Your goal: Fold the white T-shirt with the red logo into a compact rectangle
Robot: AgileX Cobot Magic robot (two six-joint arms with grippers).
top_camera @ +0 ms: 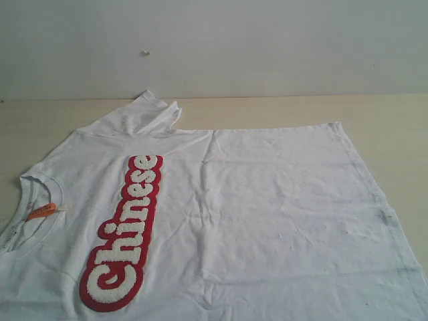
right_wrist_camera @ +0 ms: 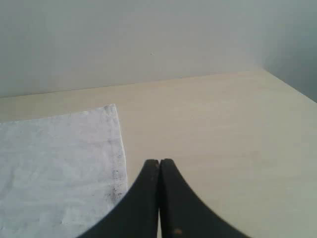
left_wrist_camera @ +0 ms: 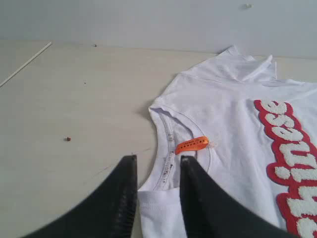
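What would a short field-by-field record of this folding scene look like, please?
garment: white T-shirt, spread on the table, chest up, not yet folded
logo: red logo reading "Chinese", across the chest
tag: orange neck tag, inside the collar
far sleeve: rumpled
left pincer: open, well above the table
right pincer: shut, empty, beside the shirt's edge

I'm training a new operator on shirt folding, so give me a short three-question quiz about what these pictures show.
1. True or false: the right end effector is shut.
2. What sits at the white T-shirt collar? A orange tag, B blue button, C green clip.
3. Fill in: the red logo reads ____.
Key: 1 true; 2 A; 3 Chinese.
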